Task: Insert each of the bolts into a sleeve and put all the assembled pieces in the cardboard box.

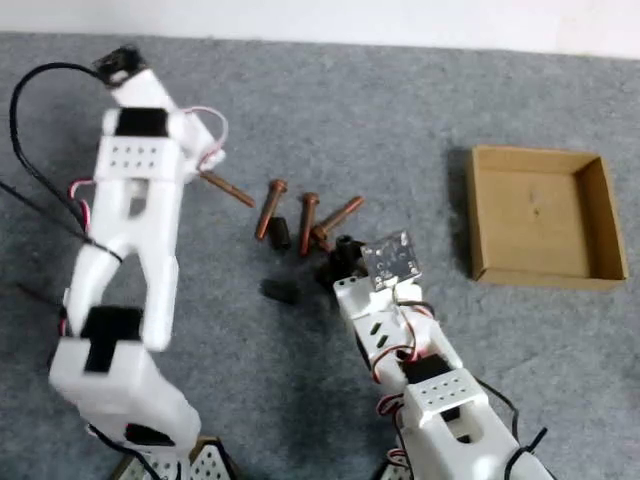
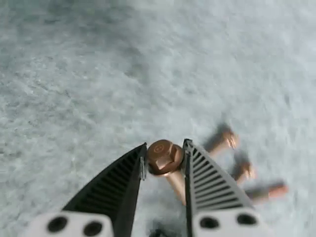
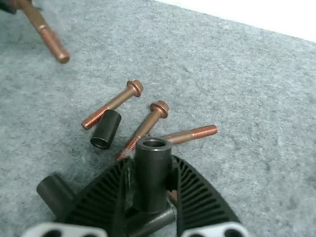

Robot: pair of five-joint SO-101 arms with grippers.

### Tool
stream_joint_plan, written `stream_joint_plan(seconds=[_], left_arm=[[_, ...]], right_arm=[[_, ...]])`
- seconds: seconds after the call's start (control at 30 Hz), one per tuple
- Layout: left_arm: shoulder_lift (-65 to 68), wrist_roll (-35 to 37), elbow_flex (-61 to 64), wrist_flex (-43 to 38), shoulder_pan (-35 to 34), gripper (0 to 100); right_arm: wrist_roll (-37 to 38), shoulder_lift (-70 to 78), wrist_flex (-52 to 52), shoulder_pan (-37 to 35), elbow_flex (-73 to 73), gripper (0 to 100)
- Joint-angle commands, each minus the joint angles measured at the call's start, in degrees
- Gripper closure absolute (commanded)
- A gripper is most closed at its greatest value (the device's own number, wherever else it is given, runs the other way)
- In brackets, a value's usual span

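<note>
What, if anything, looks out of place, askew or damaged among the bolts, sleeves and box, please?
Nothing stands out. The left gripper is shut on a bolt, the right gripper on an upright sleeve; the other bolts and sleeves lie loose on the grey mat, intact, and the cardboard box stands open, empty.

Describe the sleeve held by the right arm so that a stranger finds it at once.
Left of the cardboard box lie three copper bolts. Beside them the right gripper clamps one black sleeve between its jaws; the other sleeves lie loose on the grey mat.
</note>
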Motion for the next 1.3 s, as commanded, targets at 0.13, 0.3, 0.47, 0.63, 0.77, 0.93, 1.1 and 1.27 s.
stream_joint_plan(seconds=[0.13,0.3,0.47,0.63,0.77,0.93,1.1,1.27], left_arm=[[-26.9,-4.6,22.1,-14.7,10.7,100],[-43.6,-4.6,42.3,-27.6,14.9,100],[-59.9,-4.6,62.2,-42.5,15.7,100],[-71.6,-5.6,72.4,-50.3,17.6,100],[-77.1,-8.5,73.3,-50.2,17.8,100],[-81.5,-8.5,75.9,-48.2,20.3,100],[-85.5,-12.5,78.3,-48.3,23.4,100],[-88.0,-14.9,81.4,-48.5,25.3,100]], right_arm=[[0.6,-1.7,-2.8,-3.1,-0.4,99.4],[0.6,-1.8,-2.9,-3.1,-0.4,99.4],[5.9,-4.5,-5.9,-4.4,0.0,99.4],[8.6,-11.4,-8.3,-6.1,7.3,99.4],[11.0,-15.6,-8.0,-7.3,9.7,99.4],[12.2,-16.7,-8.0,-7.3,9.8,99.4],[12.3,-16.5,-7.9,-7.3,9.8,99.4],[12.3,-16.5,-7.6,-7.3,9.8,99.4]])
